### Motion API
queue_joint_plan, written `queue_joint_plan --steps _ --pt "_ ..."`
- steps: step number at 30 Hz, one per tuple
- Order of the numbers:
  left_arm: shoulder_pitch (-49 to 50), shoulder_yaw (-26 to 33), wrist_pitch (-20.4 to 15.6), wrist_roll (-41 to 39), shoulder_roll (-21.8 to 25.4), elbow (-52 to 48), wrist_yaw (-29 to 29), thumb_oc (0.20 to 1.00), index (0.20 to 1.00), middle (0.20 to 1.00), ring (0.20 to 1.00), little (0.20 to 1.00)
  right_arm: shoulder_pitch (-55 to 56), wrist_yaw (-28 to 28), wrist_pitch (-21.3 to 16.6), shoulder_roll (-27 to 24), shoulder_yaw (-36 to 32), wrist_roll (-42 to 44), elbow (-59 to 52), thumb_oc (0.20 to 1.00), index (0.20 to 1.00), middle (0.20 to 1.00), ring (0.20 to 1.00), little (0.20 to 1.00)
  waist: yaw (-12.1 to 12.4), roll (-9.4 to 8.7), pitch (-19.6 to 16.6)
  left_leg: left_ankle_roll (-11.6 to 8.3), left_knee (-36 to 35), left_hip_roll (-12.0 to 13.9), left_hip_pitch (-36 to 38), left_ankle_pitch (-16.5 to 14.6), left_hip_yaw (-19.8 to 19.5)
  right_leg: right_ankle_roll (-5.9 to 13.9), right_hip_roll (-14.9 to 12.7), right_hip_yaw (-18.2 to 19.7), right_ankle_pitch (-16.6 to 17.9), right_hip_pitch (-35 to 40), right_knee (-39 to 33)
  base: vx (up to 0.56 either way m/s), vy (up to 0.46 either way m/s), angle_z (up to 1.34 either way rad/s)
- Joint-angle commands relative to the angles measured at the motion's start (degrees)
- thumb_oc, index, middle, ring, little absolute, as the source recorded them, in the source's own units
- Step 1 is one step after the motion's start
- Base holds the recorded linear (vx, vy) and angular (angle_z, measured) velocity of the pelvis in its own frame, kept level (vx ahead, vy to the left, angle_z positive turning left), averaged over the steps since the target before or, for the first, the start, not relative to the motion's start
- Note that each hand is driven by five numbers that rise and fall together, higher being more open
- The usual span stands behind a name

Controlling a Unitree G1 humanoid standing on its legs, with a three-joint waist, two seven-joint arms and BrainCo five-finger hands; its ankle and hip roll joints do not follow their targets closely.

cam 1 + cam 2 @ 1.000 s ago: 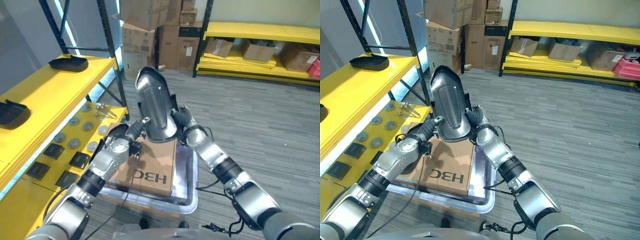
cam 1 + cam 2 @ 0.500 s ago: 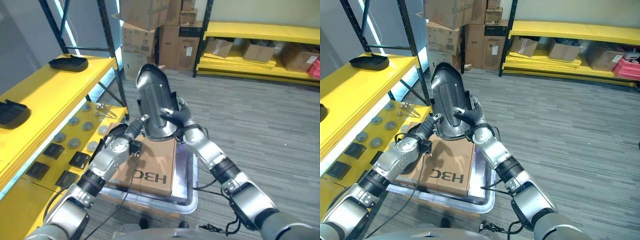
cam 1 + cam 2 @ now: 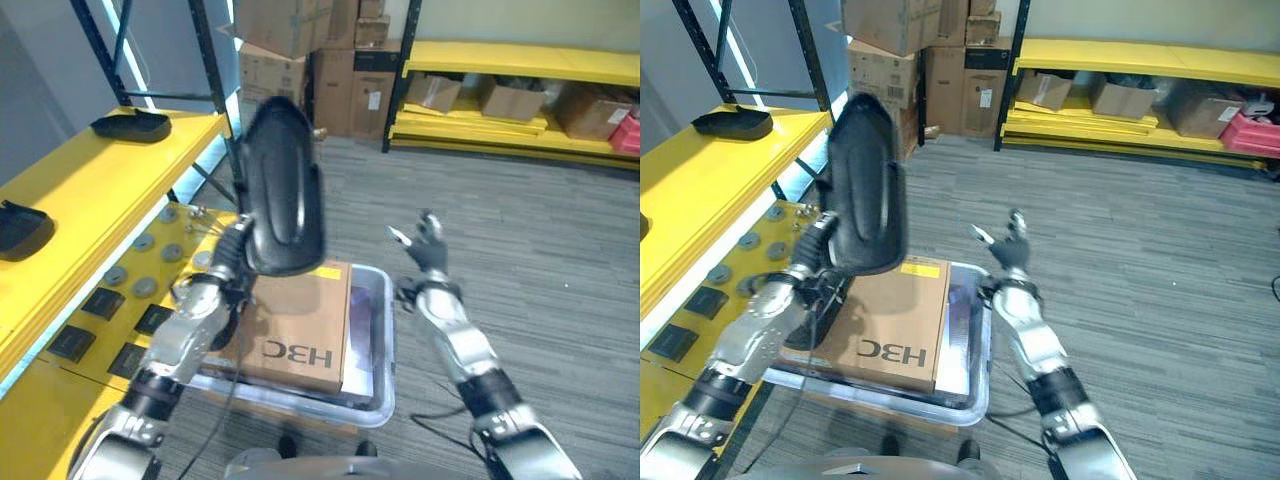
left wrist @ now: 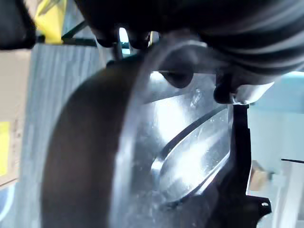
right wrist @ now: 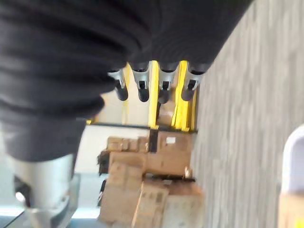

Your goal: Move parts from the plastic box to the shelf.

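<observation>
A big curved part [image 3: 281, 190], black with glossy reflections, stands upright over the left edge of the clear plastic box [image 3: 378, 345]. My left hand [image 3: 226, 268] grips its lower end, fingertips [image 4: 178, 78] curled over the rim. My right hand [image 3: 427, 248] is in the air right of the box, fingers [image 5: 164, 90] straight and spread, holding nothing. The yellow shelf [image 3: 95, 190] runs along the left, with two black parts [image 3: 131, 125] [image 3: 20, 226] lying on it.
A cardboard box [image 3: 300, 330] fills most of the plastic box. The lower yellow shelf level [image 3: 60, 390] carries several round discs [image 3: 148, 286] and flat black pieces [image 3: 105, 302]. A black rack post [image 3: 215, 80] rises beside the part. Stacked cartons [image 3: 300, 60] and another yellow rack [image 3: 520, 70] stand behind.
My right hand has let go of the part and drawn back to the right, opening. The left hand has swung the part leftward and tilted it a little, the same side still facing me.
</observation>
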Motion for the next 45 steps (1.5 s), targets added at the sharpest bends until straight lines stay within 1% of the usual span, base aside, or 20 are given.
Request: queue_joint_plan --steps 1,2,6,8,11,12,13,14,16,20,23,25,28,30,34,36,38,41,44,45 --pt "-2.8 2.7 -9.0 1.9 1.1 -1.7 -0.8 0.200 0.200 0.200 0.200 0.200 -1.5 0.1 -4.2 0.1 -1.4 -0.4 -2.7 1.000 1.000 1.000 1.000 1.000 0.3 -1.57 -3.1 -0.68 -0.1 1.2 -2.0 -1.2 -5.1 6.20 -5.4 -0.6 -1.9 1.6 2.2 -0.02 0.008 -0.06" --pt "0.2 6.6 -10.3 1.2 2.1 -2.4 -1.4 0.200 0.200 0.200 0.200 0.200 2.6 1.1 -3.8 0.2 -4.7 -0.7 -1.9 1.000 1.000 1.000 1.000 1.000 -0.2 -1.58 -3.1 -0.62 -0.2 1.2 -2.1 -1.1 -4.8 6.30 -5.4 -0.4 -1.8 1.3 2.2 -0.02 0.007 -0.18" --pt "6.4 14.9 -12.8 0.9 3.8 -4.4 -2.7 0.200 0.200 0.200 0.200 0.200 10.1 3.3 -1.4 2.1 -9.3 -2.8 2.6 1.000 1.000 1.000 1.000 1.000 -1.2 -1.52 -3.0 -0.54 -0.4 1.2 -2.1 -1.5 -4.1 6.50 -5.5 0.0 -2.1 1.0 2.3 -0.01 0.011 -0.21" --pt "9.5 19.4 -13.4 0.8 4.3 -6.0 -3.5 0.200 0.200 0.200 0.200 0.200 13.7 4.8 -1.2 4.2 -10.6 -2.9 9.1 1.000 1.000 1.000 1.000 1.000 -1.0 -1.43 -2.9 -0.26 -0.5 0.7 -2.4 -1.5 -4.5 6.71 -5.8 0.1 -2.1 0.6 2.8 -0.01 0.011 -0.16" --pt "11.9 22.6 -13.3 0.7 4.6 -7.6 -4.4 0.200 0.200 0.200 0.200 0.200 16.0 7.8 -2.1 5.2 -11.2 -4.6 14.6 1.000 1.000 1.000 1.000 1.000 -0.2 -1.34 -2.8 0.12 -0.5 0.1 -3.2 -1.5 -5.4 6.96 -6.2 -0.2 -2.7 0.0 4.4 -0.02 -0.018 -0.02" --pt "12.8 23.7 -13.9 0.4 5.1 -7.8 -4.2 0.200 0.200 0.200 0.200 0.200 17.5 9.5 -2.8 5.9 -10.8 -6.0 17.5 1.000 1.000 1.000 1.000 1.000 -0.2 -1.16 -2.4 0.90 -0.5 -0.4 -3.8 -1.4 -7.4 6.98 -6.0 2.0 -3.5 -1.2 7.7 -0.12 -0.112 0.10" --pt "11.9 23.1 -14.8 0.2 5.9 -6.5 -3.4 0.200 0.200 0.200 0.200 0.200 19.4 11.1 -3.9 6.1 -11.0 -5.6 20.1 1.000 1.000 1.000 1.000 1.000 -1.6 -0.91 -2.1 1.58 -0.5 -0.8 -4.7 -0.6 -11.0 6.20 -4.1 6.6 -4.4 -2.9 11.0 -0.11 -0.146 0.18" --pt "10.9 22.4 -15.0 -0.1 5.9 -5.6 -3.6 0.200 0.200 0.200 0.200 0.200 20.8 11.6 -5.3 6.4 -11.1 -5.6 22.0 1.000 1.000 1.000 1.000 1.000 -2.3 -0.99 -2.1 1.63 -0.5 -1.0 -4.8 -0.7 -13.2 5.66 -2.9 8.9 -5.7 -3.1 11.8 -0.10 -0.156 0.47" --pt "10.1 21.8 -14.3 1.0 5.2 -6.1 -1.6 0.200 0.200 0.200 0.200 0.200 21.8 14.8 -6.0 5.9 -9.9 -6.8 25.3 1.000 1.000 1.000 1.000 1.000 -2.4 -1.31 -1.8 0.52 -0.5 -0.7 -6.2 0.8 -16.3 4.24 -0.8 9.4 -6.8 -3.1 10.4 -0.14 -0.235 1.84" --pt "12.9 21.7 -14.1 0.7 3.2 -7.6 -1.1 0.200 0.200 0.200 0.200 0.200 22.2 16.8 -5.7 4.6 -6.6 -7.7 26.4 1.000 1.000 1.000 1.000 1.000 -0.5 -1.97 -0.2 -1.69 -0.4 0.3 -7.9 2.3 -19.3 2.90 1.2 8.5 -7.5 -2.0 8.7 -0.12 -0.189 1.04" --pt "15.0 22.2 -14.7 -0.3 2.3 -7.0 -2.6 0.200 0.200 0.200 0.200 0.200 19.7 17.0 -5.4 3.4 -3.2 -6.6 28.2 1.000 1.000 1.000 1.000 1.000 2.2 -2.05 2.1 -3.37 0.5 1.4 -11.5 4.6 -20.3 1.72 2.3 6.1 -7.7 -1.2 8.0 -0.20 -0.131 0.80" --pt "15.6 22.6 -14.7 -1.6 1.7 -6.2 -4.5 0.200 0.200 0.200 0.200 0.200 18.9 16.4 -5.2 3.4 -1.7 -6.1 28.3 1.000 1.000 1.000 1.000 1.000 2.8 -1.92 3.2 -4.12 0.7 3.1 -13.5 6.1 -16.6 1.36 2.6 2.8 -8.3 -0.6 8.4 -0.18 -0.069 0.88" --pt "15.2 21.5 -14.9 -2.0 1.1 -4.2 -7.3 0.200 0.200 0.200 0.200 0.200 20.4 15.3 -5.3 4.1 -1.5 -4.8 27.7 1.000 1.000 1.000 1.000 1.000 1.0 -1.77 3.1 -4.64 0.5 6.9 -16.3 7.3 -5.6 1.05 2.4 -3.1 -8.8 -0.5 9.3 -0.09 -0.005 1.59" --pt "14.7 20.6 -15.1 -1.8 0.9 -3.3 -6.9 0.200 0.200 0.200 0.200 0.200 21.1 15.8 -4.6 4.2 -1.5 -5.7 27.2 1.000 1.000 1.000 1.000 1.000 -0.6 -1.79 3.0 -5.03 0.9 9.5 -16.5 7.7 1.9 0.99 1.8 -6.4 -8.8 -0.5 9.7 -0.04 0.091 1.94" --pt "13.7 18.1 -15.2 -1.0 0.2 -3.8 -4.3 0.200 0.200 0.200 0.200 0.200 19.3 15.1 -3.9 4.4 0.0 -2.9 29.8 1.000 1.000 1.000 1.000 1.000 -1.6 -2.32 3.1 -5.50 3.7 11.4 -14.7 7.4 8.5 0.63 0.2 -10.1 -9.1 -0.1 10.5 0.00 0.136 1.07" --pt "13.3 17.3 -14.7 -0.7 0.1 -3.9 -3.9 0.200 0.200 0.200 0.200 0.200 18.7 14.6 -3.6 4.9 0.0 -0.2 31.5 1.000 1.000 1.000 1.000 1.000 -1.9 -2.28 2.8 -6.49 2.4 11.7 -13.0 7.0 11.1 1.28 -0.6 -11.4 -10.2 1.0 11.1 0.12 0.161 0.77" --pt "13.1 16.7 -14.4 0.0 0.4 -3.7 -3.4 0.200 0.200 0.200 0.200 0.200 18.0 14.9 -2.9 5.3 -0.6 0.7 34.0 1.000 1.000 1.000 1.000 1.000 -1.7 -1.90 2.5 -6.60 0.9 11.5 -11.9 7.4 12.8 1.57 -1.5 -12.8 -10.8 2.0 11.7 0.16 0.238 0.90" --pt "14.1 17.1 -13.6 0.2 0.9 -4.5 -3.5 0.200 0.200 0.200 0.200 0.200 16.8 14.7 -1.0 6.0 -1.2 1.6 37.0 1.000 1.000 1.000 1.000 1.000 0.2 -1.77 2.1 -5.27 1.8 9.4 -11.4 5.2 10.8 2.03 -3.1 -13.1 -11.7 3.2 12.5 0.21 0.266 0.50" --pt "15.9 18.6 -12.9 -0.1 1.7 -5.3 -5.8 0.200 0.200 0.200 0.200 0.200 15.9 15.2 0.1 7.3 -2.1 2.2 41.1 1.000 1.000 1.000 1.000 1.000 2.7 -1.57 1.2 -3.06 2.4 5.9 -9.9 2.0 8.6 3.22 -5.6 -13.5 -12.0 4.4 13.4 0.26 0.307 0.23" --pt "16.1 19.1 -12.8 -0.4 2.2 -5.2 -6.7 0.200 0.200 0.200 0.200 0.200 15.5 14.9 0.6 7.8 -2.2 3.0 42.1 1.000 1.000 1.000 1.000 1.000 3.3 -1.74 0.9 -1.75 2.9 3.9 -9.3 0.6 8.1 4.47 -7.4 -13.1 -11.3 4.5 14.7 0.24 0.308 0.42"
